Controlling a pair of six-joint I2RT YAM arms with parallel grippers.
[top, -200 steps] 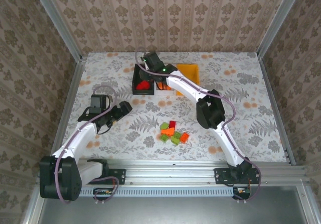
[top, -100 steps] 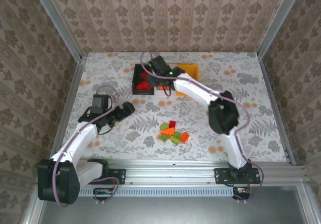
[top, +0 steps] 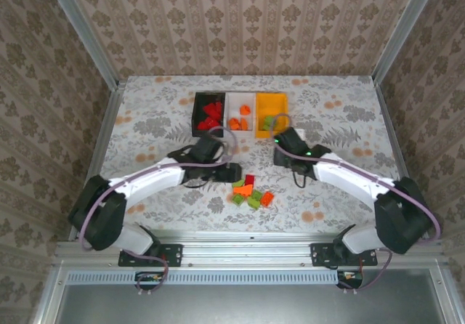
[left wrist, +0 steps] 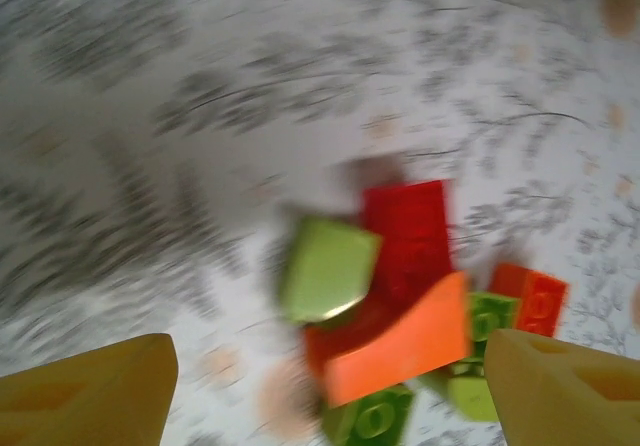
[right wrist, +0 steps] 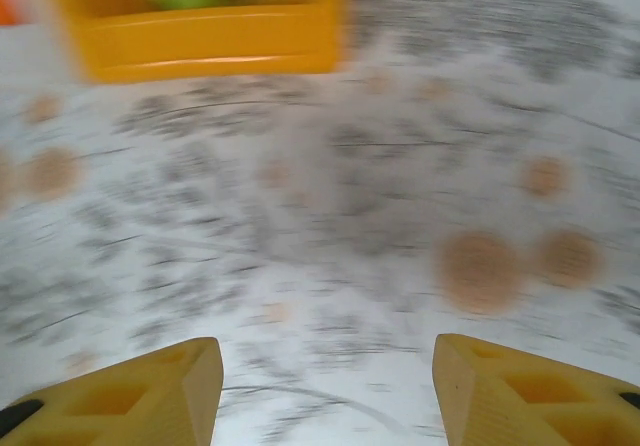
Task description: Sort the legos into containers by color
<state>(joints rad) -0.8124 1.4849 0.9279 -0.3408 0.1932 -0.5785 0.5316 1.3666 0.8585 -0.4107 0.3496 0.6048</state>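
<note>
My left gripper (left wrist: 328,391) gapes empty, the loose legos (left wrist: 405,286) just ahead of its fingers. My right gripper (right wrist: 325,386) is released, the yellow-orange bin (right wrist: 200,41) ahead.

floral tablecloth (top: 160,113), patterned walls (top: 240,19), metal rail (top: 247,255)

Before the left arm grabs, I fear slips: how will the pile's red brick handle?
Probably rigid and light: the red brick looks like small moulded plastic. Flat-sided, so unlikely to roll. The orange brick against it may shift.
</note>
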